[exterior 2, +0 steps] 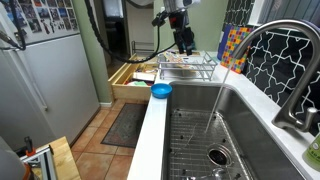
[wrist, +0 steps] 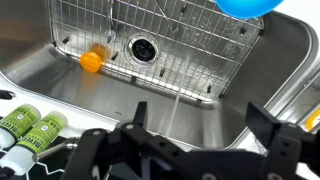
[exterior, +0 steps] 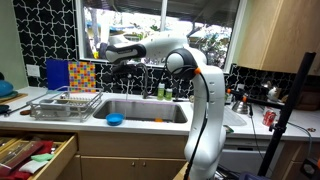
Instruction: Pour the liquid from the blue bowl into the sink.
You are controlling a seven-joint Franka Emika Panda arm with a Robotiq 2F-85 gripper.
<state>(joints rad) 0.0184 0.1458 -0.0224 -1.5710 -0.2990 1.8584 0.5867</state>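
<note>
"One item first: where is the blue bowl?"

"I see the blue bowl (exterior 2: 161, 91) upright on the counter rim at the front edge of the sink (exterior 2: 250, 125), outside the basin."

"And your hand?"

"My gripper (wrist: 197, 125) hangs high, well apart from the bowl. Its fingers (wrist: 140, 118) are spread wide with nothing between them. In the wrist view the bowl shows at the top edge, across the basin from my fingertips. In an exterior view I am above the dish rack (exterior 2: 190, 68), with the bowl lower down. An orange object (wrist: 92, 61) lies in the basin."
</note>
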